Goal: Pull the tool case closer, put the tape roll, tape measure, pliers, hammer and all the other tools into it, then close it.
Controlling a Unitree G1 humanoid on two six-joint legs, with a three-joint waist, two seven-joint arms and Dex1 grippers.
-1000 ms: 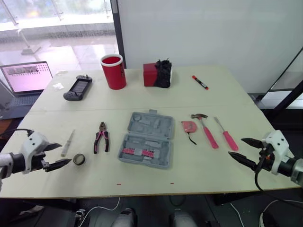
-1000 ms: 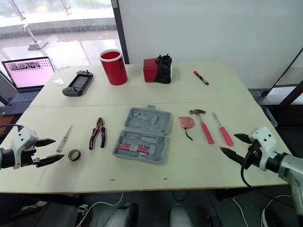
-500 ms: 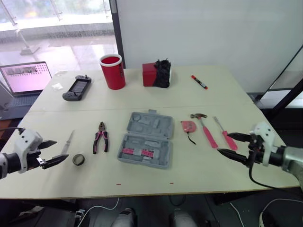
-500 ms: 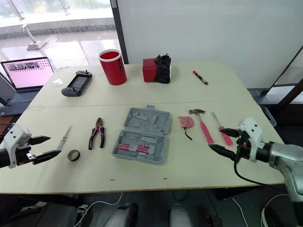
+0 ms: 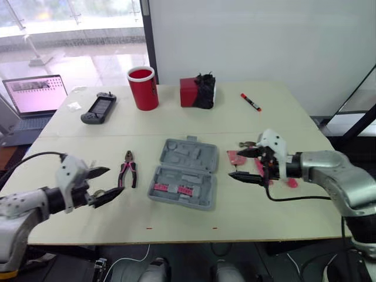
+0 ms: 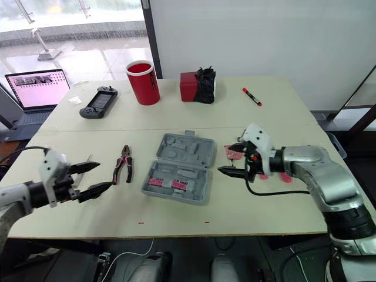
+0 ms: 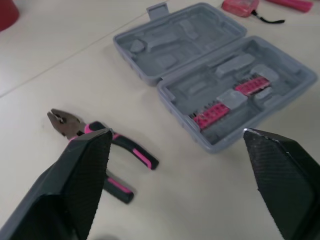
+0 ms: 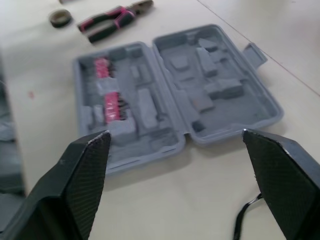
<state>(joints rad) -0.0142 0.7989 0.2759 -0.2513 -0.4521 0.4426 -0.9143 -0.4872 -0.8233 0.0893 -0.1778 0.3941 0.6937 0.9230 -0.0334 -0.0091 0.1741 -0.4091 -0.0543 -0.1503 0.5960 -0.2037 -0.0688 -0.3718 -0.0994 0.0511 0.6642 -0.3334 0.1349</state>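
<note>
- The case (image 5: pixel 183 181) lies open and flat at the middle of the table (image 5: pixel 176 126). Its empty lid half is on the far side, and the near half holds pink bit strips.
- The left gripper (image 5: pixel 113 180) hovers low over the near part of the table, left of the case. Its two black fingers (image 7: pixel 80 190) are spread wide, grip nothing and point toward the case.
- The pliers (image 5: pixel 127 175), with pink-and-black handles, lie on the table between the left gripper and the case, just beside the fingertips and apart from the case.
- The right gripper (image 5: pixel 234 164) hangs just off the case's right edge, aimed at it. Its fingers (image 8: pixel 280 185) are also wide apart and empty.
- The pink tape measure (image 5: pixel 234 157) sits on the table right of the case, partly covered by the right gripper. The gripper does not touch it.
- The hammer (image 5: pixel 247 143) lies beyond the tape measure, its head showing past the gripper. The pink screwdriver (image 5: pixel 291 183) is partly hidden by the right arm.
- In the right wrist view the tape roll (image 8: pixel 61 18) lies flat beside the pliers, well apart from the case.
- Along the far side of the table stand a red cup (image 5: pixel 143 88) and a red box (image 5: pixel 197 93), with a marker (image 5: pixel 249 101) and a controller (image 5: pixel 98 109) lying nearby.
</note>
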